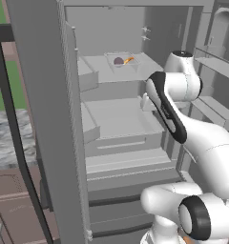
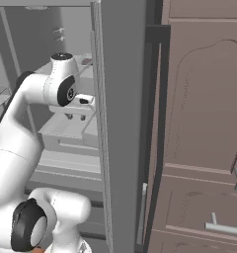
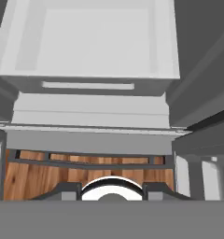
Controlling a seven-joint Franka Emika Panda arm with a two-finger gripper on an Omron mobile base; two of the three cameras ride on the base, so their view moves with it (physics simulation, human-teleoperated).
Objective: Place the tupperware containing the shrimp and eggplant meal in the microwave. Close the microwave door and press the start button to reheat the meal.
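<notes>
Left base view: fridge (image 1: 116, 119) stands open, grey interior w/ shelves and drawers. Tupperware (image 1: 122, 61) sits on the upper shelf (image 1: 111, 71) of the fridge, toward the back. Inside it: shrimp and eggplant meal (image 1: 121, 61), a dark purple lump w/ an orange piece at its right. Container is upright and untouched.

Arm (image 1: 183, 124) rises in front of the fridge at lower right, elbow bent; its wrist is level w/ the upper shelf, to the right of and well apart from the tupperware. Fridge door (image 1: 45, 119) at left is swung out, seen edge-on.

Right base view: wrist and hand sit inside the fridge opening, hand pointing downward above the middle drawer (image 2: 66, 131). End effector (image 2: 75, 117): finger tips barely visible under the hand; cannot tell whether they are spread or closed. Nothing seen between them. Brown cabinet front (image 2: 204, 123) stands to the right of the fridge.

Hand view: looks straight down inside the fridge onto an open pale drawer (image 3: 90, 42), w/ lower drawer fronts beneath it and a strip of wood floor (image 3: 86, 172) below the fridge.
</notes>
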